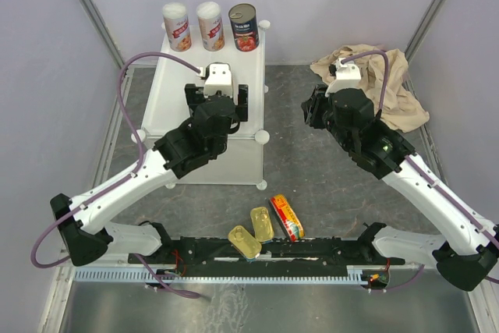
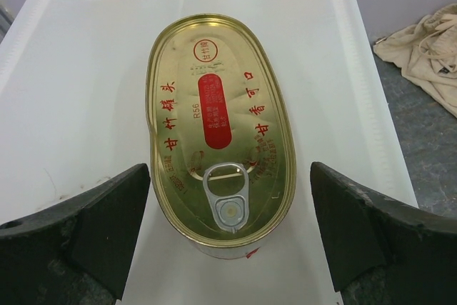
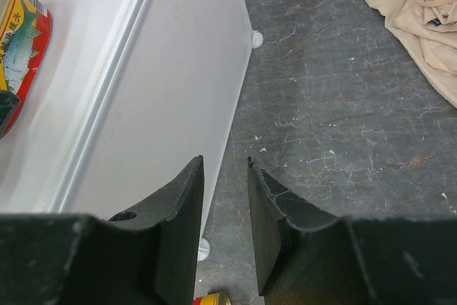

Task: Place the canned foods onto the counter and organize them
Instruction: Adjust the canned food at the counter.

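Note:
The white counter (image 1: 175, 91) holds two white-and-red cylinders (image 1: 178, 27) (image 1: 210, 26) and a dark cylinder with a red label (image 1: 243, 27) in a row at its back edge. My left gripper (image 1: 217, 103) hangs over the counter top, open. In the left wrist view an oblong flat tin (image 2: 218, 126) with a gold lid lies on the counter (image 2: 78, 105) between the wide-spread fingers (image 2: 230, 176), touching neither. My right gripper (image 1: 313, 111) (image 3: 225, 162) hovers over the floor beside the counter, empty, its jaws a narrow gap apart. Two gold tins (image 1: 244, 241) (image 1: 262, 224) and a red-yellow tin (image 1: 286, 217) lie on the floor.
A beige cloth (image 1: 382, 83) lies crumpled at the back right of the dark stone floor. The counter's side wall (image 3: 164, 69) stands just left of my right gripper. A black rail with the arm bases runs along the near edge.

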Available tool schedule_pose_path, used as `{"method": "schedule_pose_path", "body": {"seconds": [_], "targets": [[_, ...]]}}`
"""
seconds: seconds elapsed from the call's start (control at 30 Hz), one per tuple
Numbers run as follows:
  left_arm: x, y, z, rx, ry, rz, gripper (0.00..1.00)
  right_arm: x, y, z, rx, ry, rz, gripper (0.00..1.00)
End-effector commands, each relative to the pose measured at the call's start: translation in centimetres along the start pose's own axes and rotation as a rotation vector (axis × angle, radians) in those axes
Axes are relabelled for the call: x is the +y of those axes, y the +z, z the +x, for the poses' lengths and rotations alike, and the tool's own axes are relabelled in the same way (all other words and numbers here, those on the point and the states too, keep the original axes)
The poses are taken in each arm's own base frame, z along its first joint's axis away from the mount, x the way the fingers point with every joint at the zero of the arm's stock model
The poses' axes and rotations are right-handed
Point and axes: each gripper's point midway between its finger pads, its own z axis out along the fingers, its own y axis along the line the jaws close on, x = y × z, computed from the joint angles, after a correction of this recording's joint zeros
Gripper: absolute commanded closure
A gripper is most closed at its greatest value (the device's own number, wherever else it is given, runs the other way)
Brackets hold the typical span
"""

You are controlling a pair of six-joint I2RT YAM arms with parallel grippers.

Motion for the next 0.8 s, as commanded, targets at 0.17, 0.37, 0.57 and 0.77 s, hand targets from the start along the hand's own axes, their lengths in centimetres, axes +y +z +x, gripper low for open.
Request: {"method": "schedule_pose_path", "body": {"seconds": [0.17, 0.37, 0.57, 0.77], "targets": [[1.3, 0.9, -0.8, -0.058, -0.047, -0.038, 0.09, 0.5, -0.5, -1.4, -0.056, 0.041, -0.029, 0.61], [2.6, 1.3, -0.9, -0.088, -0.088, -0.044, 0.15, 0.5, -0.4, -1.1, -0.051, 0.041, -0.031, 0.61], [3.8, 1.5, -1.2, -0.105, -0.104, -0.066, 0.19, 0.6, -0.3, -1.0, -0.049, 0.044, -0.037, 0.61], [4.9, 1.8, -1.6, -0.12, -0.123, -0.075, 0.24, 0.8, -0.1, -0.7, -0.041, 0.048, -0.044, 0.61]]}}
